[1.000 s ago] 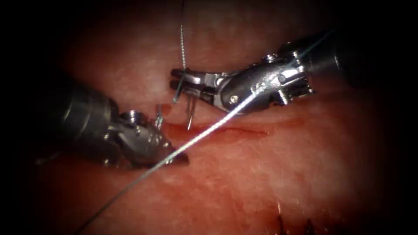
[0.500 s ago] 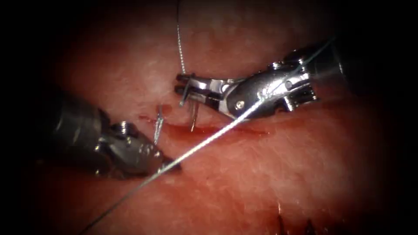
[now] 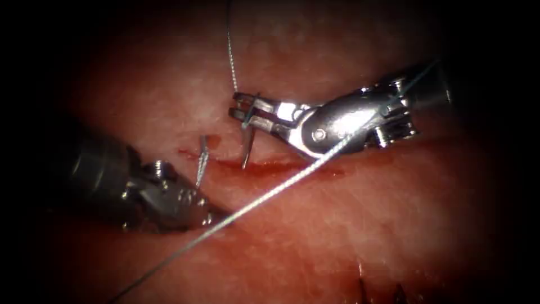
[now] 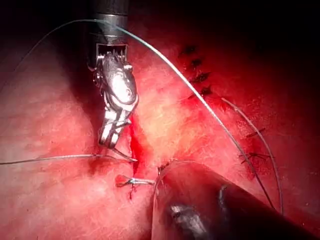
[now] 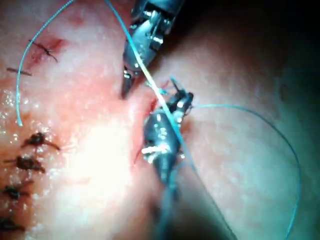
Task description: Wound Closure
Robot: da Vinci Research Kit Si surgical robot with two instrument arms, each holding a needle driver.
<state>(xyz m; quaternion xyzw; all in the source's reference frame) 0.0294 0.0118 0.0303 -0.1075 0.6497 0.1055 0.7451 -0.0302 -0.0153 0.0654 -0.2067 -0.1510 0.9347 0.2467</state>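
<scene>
Pink tissue point(image 3: 349, 236) spreads across the endoscope frame, its red cut point(image 3: 281, 167) running level through the middle. Your right tool point(image 3: 243, 107), reaching in from the upper right, pinches the needle point(image 3: 247, 147) near its upper end; the point hangs down and touches the cut's left end. Thread point(image 3: 264, 197) slants from the upper right to the lower left. Your left tool point(image 3: 216, 215) sits at lower left beside that strand, jaws pressed together; whether they grip it, you cannot tell.
</scene>
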